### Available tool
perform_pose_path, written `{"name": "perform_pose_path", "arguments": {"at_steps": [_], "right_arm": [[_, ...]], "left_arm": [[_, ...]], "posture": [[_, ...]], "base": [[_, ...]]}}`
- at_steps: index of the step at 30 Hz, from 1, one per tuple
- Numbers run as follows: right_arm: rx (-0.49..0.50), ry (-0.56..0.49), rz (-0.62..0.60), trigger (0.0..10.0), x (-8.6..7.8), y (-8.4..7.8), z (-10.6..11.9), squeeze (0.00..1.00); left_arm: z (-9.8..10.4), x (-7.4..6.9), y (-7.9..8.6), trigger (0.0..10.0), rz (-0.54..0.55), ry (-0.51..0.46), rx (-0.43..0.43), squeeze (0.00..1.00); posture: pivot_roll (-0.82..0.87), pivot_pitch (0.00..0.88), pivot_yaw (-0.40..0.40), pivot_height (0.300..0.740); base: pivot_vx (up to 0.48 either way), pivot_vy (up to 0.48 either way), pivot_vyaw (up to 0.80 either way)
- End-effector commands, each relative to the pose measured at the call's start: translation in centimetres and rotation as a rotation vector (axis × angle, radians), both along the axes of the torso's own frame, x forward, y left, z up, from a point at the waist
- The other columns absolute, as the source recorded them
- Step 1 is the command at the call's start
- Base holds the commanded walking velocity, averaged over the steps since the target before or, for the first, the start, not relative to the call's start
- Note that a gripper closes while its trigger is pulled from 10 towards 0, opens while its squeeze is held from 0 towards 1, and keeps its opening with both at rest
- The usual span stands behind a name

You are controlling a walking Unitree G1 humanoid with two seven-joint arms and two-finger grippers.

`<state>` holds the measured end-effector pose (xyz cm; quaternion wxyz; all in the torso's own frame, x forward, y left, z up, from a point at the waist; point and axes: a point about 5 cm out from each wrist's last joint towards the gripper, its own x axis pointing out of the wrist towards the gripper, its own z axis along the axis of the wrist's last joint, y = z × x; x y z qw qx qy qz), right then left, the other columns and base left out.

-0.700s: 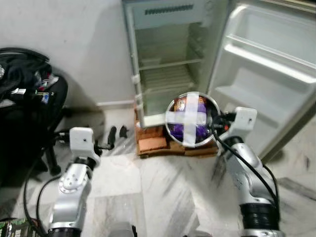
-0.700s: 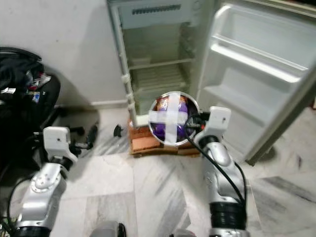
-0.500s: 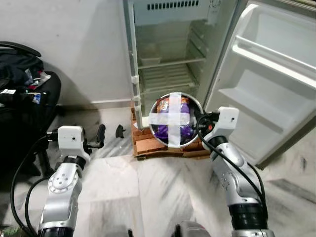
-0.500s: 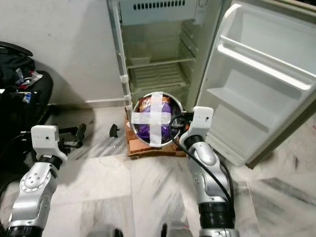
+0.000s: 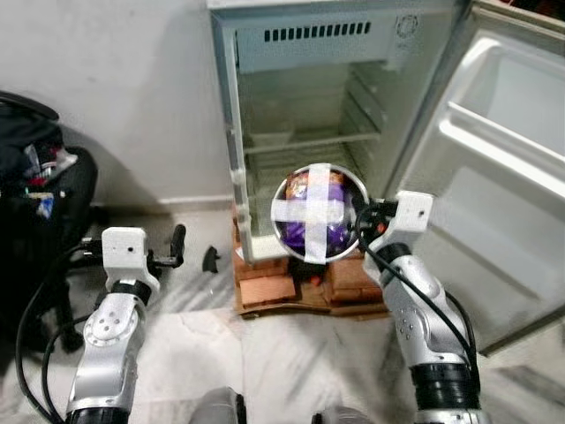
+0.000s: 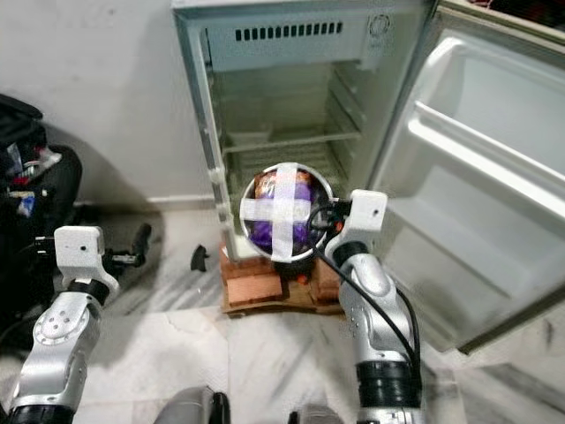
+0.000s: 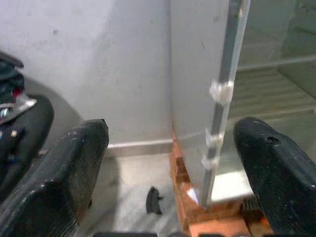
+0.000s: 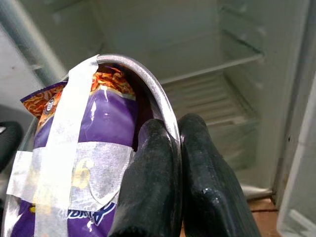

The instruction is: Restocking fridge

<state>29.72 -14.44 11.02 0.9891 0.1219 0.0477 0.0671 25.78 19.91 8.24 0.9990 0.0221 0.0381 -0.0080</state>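
Left eye view: we see one small fridge (image 5: 309, 132) against the wall, its door (image 5: 494, 177) swung wide on the robot's right. It stands on a low stack of bricks (image 5: 265, 287). Inside we count two shelves, the upper one holding a clear tub. One round steel bowl (image 5: 320, 212) is held up in front of the lower fridge opening by the right gripper (image 5: 364, 223), which pinches the bowl's rim on its right edge. The bowl is tipped up on edge, mouth facing us and the camera. One purple and orange snack packet (image 5: 316, 212) sits inside, long axis running up and down, orange end on top. Two strips of white tape (image 5: 309, 212) cross over the mouth. The left gripper (image 5: 192, 252) is held out low over the floor, left of the fridge, fingers spread, nothing in it. A black bag (image 5: 35, 194) sits at far left.

Right eye view: same scene, bowl in front of the lower compartment, just short of going inside.

Left wrist view: two black fingers (image 7: 74, 168) wide apart, nothing between them. Fridge side and bricks beyond, plus one small black piece (image 7: 153, 198) on the floor.

Right wrist view: two black fingers (image 8: 153, 182) clamped on the bowl rim, one inside and one outside. Packet and tape cross sit close, fridge shelves behind.
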Motion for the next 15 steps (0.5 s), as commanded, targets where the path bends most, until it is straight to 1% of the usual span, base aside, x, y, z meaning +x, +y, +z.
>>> {"name": "perform_pose_path", "arguments": {"at_steps": [1, 7, 14, 15], "right_arm": [[-0.011, -0.041, -0.051, 10.0, 0.11, -1.37, 0.91, 0.00], [-0.019, -0.042, -0.063, 10.0, 0.22, -1.91, 0.96, 0.00], [-0.019, -0.043, -0.064, 10.0, 0.34, -1.70, 0.93, 0.00], [-0.021, -0.042, -0.058, 10.0, 0.35, -1.57, 0.90, 0.00]], "left_arm": [[0.11, 0.03, -0.61, 10.0, -0.017, -0.005, -0.002, 0.00], [0.04, 0.01, -0.65, 10.0, -0.019, 0.000, 0.003, 0.00], [0.00, -0.01, -0.43, 10.0, 0.001, 0.003, -0.006, 0.00], [-0.03, -0.06, -0.28, 10.0, 0.021, 0.008, -0.015, 0.00]], "posture": [[-0.01, 0.089, -0.010, 0.740], [-0.01, 0.093, -0.012, 0.740], [-0.01, 0.087, -0.014, 0.740], [-0.01, 0.087, -0.014, 0.740]], "base": [[0.480, 0.000, 0.00], [0.480, 0.000, 0.00], [0.476, 0.000, 0.00], [0.255, 0.000, 0.00]]}}
